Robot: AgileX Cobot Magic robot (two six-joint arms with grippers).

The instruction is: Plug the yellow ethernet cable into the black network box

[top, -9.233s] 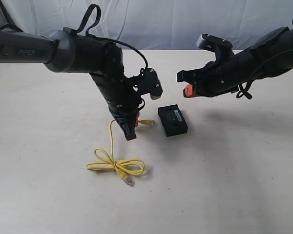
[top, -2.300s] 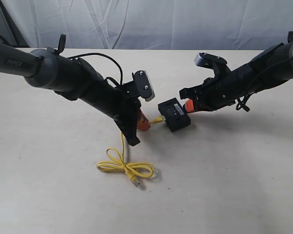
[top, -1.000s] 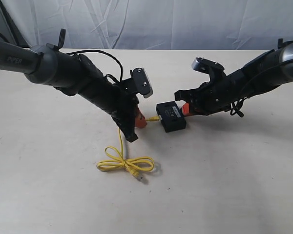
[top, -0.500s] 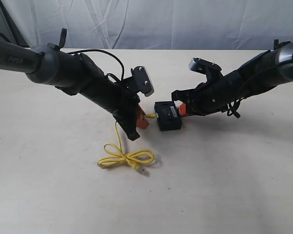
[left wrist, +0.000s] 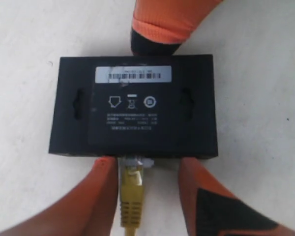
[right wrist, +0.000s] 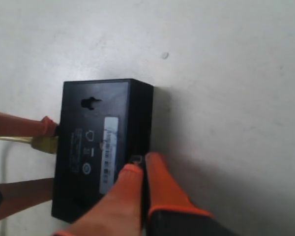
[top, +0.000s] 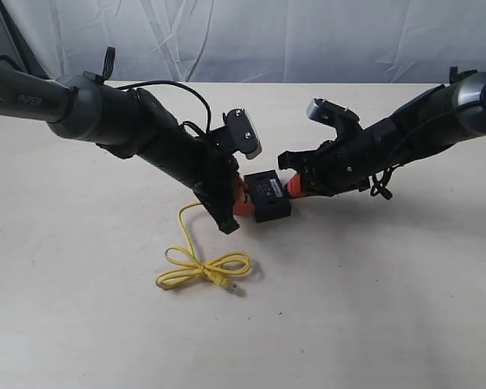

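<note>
Two grippers on one small job. Left gripper (left wrist: 143,172) spread wide, orange fingers (left wrist: 101,187) standing either side of the plug without pinching it. Right gripper (right wrist: 143,172) pressed together, tips butted against the far long side of the black box (left wrist: 132,113), opposite the port. Looks like a brace against the push.

Box flat on the table (top: 373,308), label up, right between the two arms. Yellow cable (left wrist: 131,191) with its clear plug nosed into the port, boot sticking straight out between the spread fingers. From there, off across the table to a loose knot of loops, free end lying by the knot, well apart from the box.

Step in hand, by the look of it: insertion done or very nearly, grip off the plug. Hard to say whether fully seated: a bit of clear plastic showing at the mouth of the port, no way of knowing about a click.

Next move, as a judgement: draw the left gripper straight back along the line of the cable, fingers apart so as not to snag the boot and tug the plug out. Then lift the right tips off the box without nudging it. If loose, pinch the boot and press in against the brace.
</note>
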